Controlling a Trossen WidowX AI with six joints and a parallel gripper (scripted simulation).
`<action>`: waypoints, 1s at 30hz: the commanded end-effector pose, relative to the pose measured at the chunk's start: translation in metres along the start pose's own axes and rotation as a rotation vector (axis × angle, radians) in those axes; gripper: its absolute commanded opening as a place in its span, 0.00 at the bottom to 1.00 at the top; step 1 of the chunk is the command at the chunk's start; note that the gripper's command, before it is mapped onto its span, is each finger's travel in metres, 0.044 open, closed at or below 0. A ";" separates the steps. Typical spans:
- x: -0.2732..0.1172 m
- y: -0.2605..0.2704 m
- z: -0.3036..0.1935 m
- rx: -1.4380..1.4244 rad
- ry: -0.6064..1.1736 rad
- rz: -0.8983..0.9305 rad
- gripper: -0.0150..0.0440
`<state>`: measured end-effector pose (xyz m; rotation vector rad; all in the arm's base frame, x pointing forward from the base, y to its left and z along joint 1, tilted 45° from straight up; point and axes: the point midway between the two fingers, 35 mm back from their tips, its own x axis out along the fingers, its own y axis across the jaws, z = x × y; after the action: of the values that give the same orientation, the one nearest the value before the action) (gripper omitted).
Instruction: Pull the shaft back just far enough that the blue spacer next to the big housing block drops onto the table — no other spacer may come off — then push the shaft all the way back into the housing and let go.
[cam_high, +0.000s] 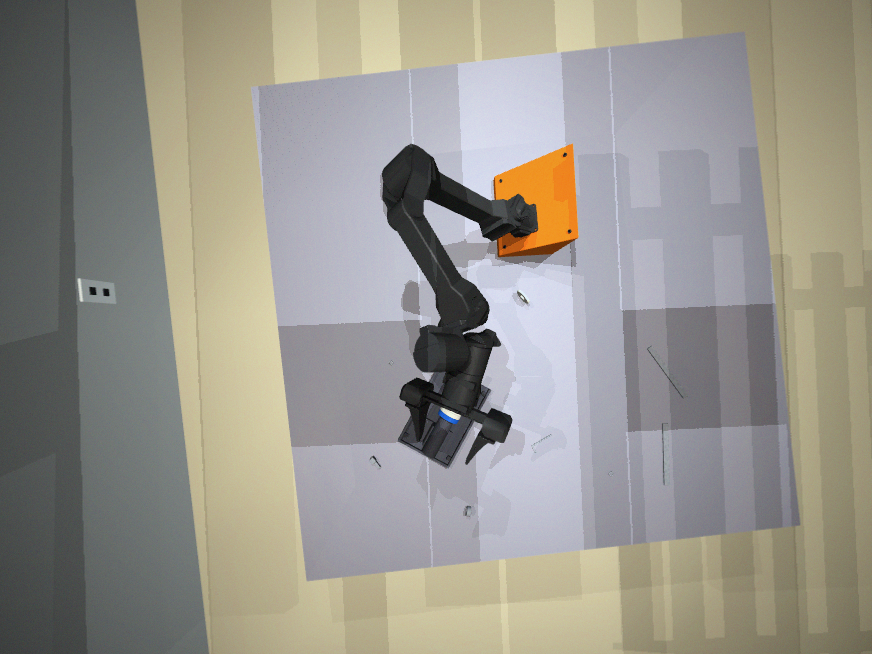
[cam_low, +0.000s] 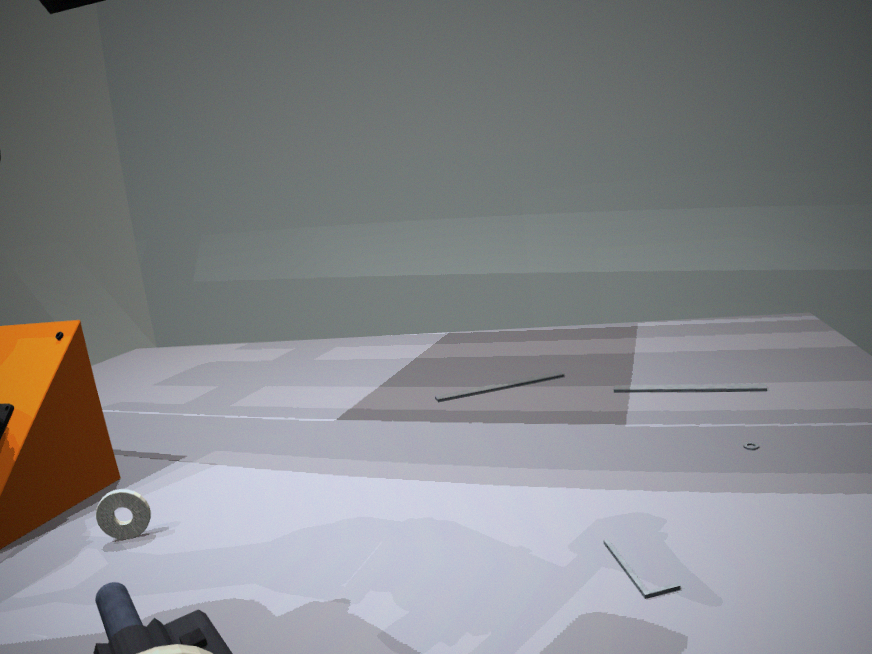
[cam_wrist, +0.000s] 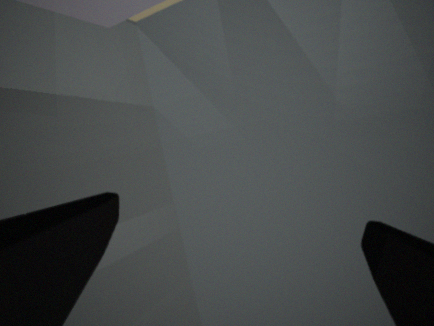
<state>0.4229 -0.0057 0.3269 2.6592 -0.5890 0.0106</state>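
The dark housing block (cam_high: 442, 439) sits on its base plate, partly under the arm. The blue spacer (cam_high: 449, 417) is on the shaft line right beside the block, with a cream spacer (cam_high: 451, 411) (cam_low: 176, 649) against its other side. The shaft (cam_low: 116, 611) sticks out past a dark support at the bottom left of the exterior view; the arm hides it in the top view. My gripper (cam_high: 444, 451) (cam_wrist: 242, 220) is open and empty. In the top view its fingers overlap the fixture from above; their height is unclear. The wrist view shows mostly grey wall.
An orange wedge (cam_high: 538, 190) (cam_low: 66, 450) carries the arm's base. A pale ring (cam_high: 521, 297) (cam_low: 123, 522) stands on edge near it. Thin rods (cam_high: 665, 371) (cam_low: 500, 387), an L-shaped strip (cam_low: 632, 573) and a small ring (cam_low: 751, 446) lie farther off.
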 end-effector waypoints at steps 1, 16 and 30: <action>-0.015 -0.002 0.075 -0.034 -0.196 0.072 1.00; -0.086 0.014 0.218 -0.200 -0.542 0.293 1.00; -0.086 0.016 0.218 -0.200 -0.542 0.293 1.00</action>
<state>0.3220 -0.0690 0.1265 2.3533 -1.0702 -0.6607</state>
